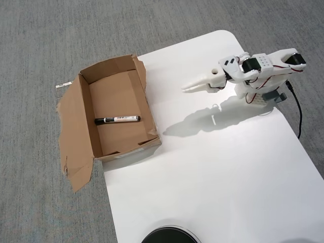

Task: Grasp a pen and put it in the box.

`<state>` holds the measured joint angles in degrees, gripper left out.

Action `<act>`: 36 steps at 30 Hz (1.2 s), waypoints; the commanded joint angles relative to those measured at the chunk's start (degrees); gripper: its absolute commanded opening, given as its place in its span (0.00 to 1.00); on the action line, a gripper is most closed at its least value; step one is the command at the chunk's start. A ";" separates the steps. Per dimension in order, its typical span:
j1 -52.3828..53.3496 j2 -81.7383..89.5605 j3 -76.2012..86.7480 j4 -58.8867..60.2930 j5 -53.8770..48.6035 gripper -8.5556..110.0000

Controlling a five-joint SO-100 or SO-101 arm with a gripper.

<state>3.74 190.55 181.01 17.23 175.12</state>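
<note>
In the overhead view the pen [117, 120], white barrel with dark print and black ends, lies flat on the floor of the brown cardboard box [74, 116], roughly across its width. The box sits at the left edge of the white table, partly over the grey carpet, with ragged flaps splayed out to its left. My white gripper [186, 87] is up over the table to the right of the box, pointing left toward it, well apart from box and pen. Its fingers are together and hold nothing.
The white table [212, 172] has rounded corners and grey carpet [40, 40] around it. The arm's base [266, 93] stands near the table's right edge with a black cable [298, 114] beside it. A dark round object [169, 235] shows at the bottom edge.
</note>
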 commanded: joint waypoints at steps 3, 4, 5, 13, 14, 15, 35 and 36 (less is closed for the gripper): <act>0.13 0.62 1.63 8.09 0.40 0.13; 0.13 1.05 1.63 10.11 0.40 0.13; 0.13 1.41 1.63 11.95 0.40 0.13; 0.13 1.49 1.63 23.47 0.40 0.13; 0.13 1.49 1.63 24.61 0.40 0.13; 0.13 1.49 1.63 25.75 0.40 0.13; 0.57 1.05 1.63 48.16 0.40 0.13; 0.57 1.05 1.63 48.87 0.40 0.13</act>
<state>4.09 191.60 181.10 63.63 175.12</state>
